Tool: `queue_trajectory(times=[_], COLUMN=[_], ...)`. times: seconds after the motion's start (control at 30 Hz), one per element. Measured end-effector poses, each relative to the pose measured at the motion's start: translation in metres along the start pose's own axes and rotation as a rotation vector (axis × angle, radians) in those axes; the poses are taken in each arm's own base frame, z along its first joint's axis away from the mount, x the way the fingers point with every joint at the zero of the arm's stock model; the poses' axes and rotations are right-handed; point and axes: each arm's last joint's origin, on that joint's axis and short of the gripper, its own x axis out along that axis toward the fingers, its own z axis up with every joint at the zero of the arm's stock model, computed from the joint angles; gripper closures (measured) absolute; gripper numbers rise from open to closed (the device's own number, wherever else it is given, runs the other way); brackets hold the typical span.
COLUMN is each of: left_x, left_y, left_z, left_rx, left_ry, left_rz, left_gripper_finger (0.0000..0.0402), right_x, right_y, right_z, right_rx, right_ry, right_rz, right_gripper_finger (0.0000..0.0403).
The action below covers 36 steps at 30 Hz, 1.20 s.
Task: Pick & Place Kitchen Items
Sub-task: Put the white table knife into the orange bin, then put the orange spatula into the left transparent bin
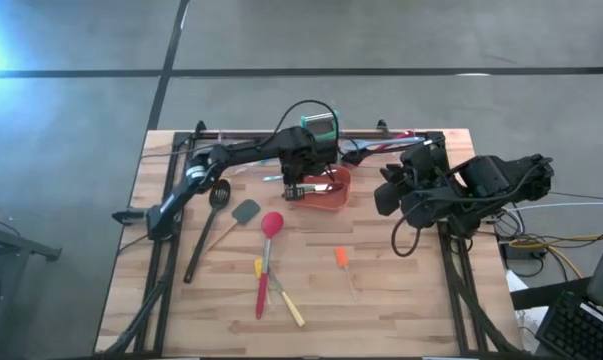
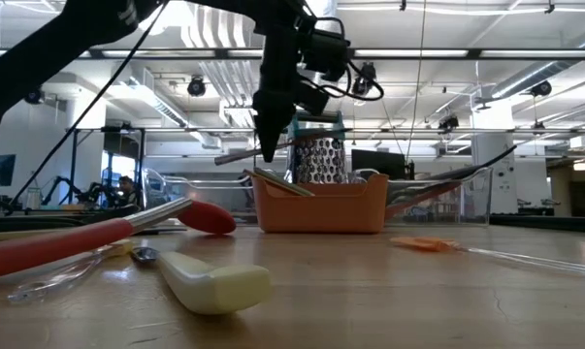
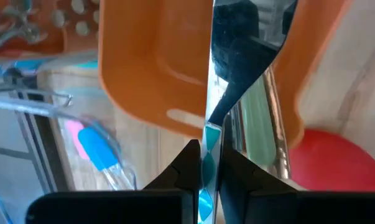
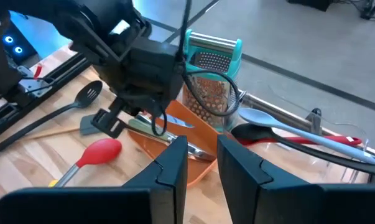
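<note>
Teal-handled utensil (image 3: 207,165) pinched in left claw (image 3: 204,168).

no legible text, labels or signs

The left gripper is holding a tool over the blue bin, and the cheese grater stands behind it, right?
Not quite: the bin is orange, not blue, as the low view shows. The rest holds: the left gripper grips a tool over it, and the grater stands behind it.
</note>
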Motion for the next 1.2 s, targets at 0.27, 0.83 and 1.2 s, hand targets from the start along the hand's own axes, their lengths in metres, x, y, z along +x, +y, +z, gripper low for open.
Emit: queue_trajectory(times=[0.27, 0.83, 1.2], left_x=[0.01, 0.03, 0.025], left_y=[-0.005, -0.004, -0.003], left_z=[0.014, 0.028, 0.025], left_rx=[0.013, 0.03, 0.053], left_ry=[0.001, -0.006, 0.005], left_rz=[0.005, 0.062, 0.059], left_gripper_finger=[0.0368, 0.0344, 0.0252], right_x=[0.0, 0.0, 0.0], right_y=[0.0, 0.0, 0.001], right_z=[0.0, 0.0, -0.001], right_rx=[-0.019, -0.046, -0.047], right_ry=[0.0, 0.004, 0.028], right_rz=[0.0, 0.0, 0.013], right_gripper_finger=[0.0316, 0.0326, 0.0314])
